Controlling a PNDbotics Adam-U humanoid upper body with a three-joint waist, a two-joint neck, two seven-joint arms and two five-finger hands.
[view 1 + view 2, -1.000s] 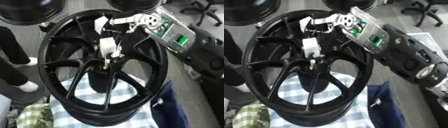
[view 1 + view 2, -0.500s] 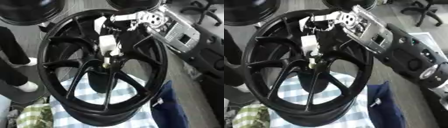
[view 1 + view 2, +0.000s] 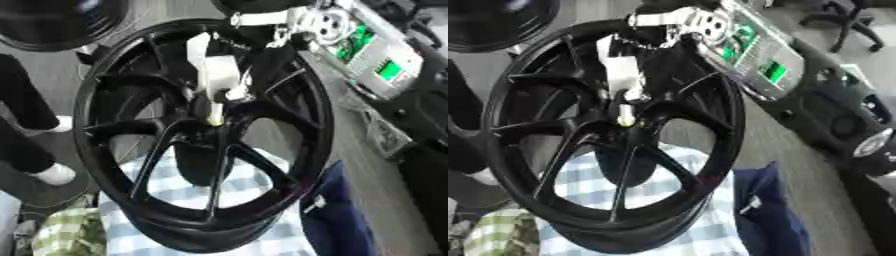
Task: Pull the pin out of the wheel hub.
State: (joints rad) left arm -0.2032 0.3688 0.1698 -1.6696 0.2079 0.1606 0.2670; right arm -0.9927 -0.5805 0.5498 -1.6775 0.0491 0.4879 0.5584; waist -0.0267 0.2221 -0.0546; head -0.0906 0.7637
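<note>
My right hand reaches down over the wheel, white fingers above the pin, which sits just below my fingertips in the hub at the spokes' centre.

Wheel hub upright on checked cloth, pin at its centre, right hand just above

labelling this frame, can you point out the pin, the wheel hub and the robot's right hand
pin (image 3: 215, 119): left eye view, on its pale yellowish tip at the hub.
wheel hub (image 3: 208, 134): left eye view, on the black centre where the spokes meet.
right hand (image 3: 219, 75): left eye view, on the white part above the pin.
</note>
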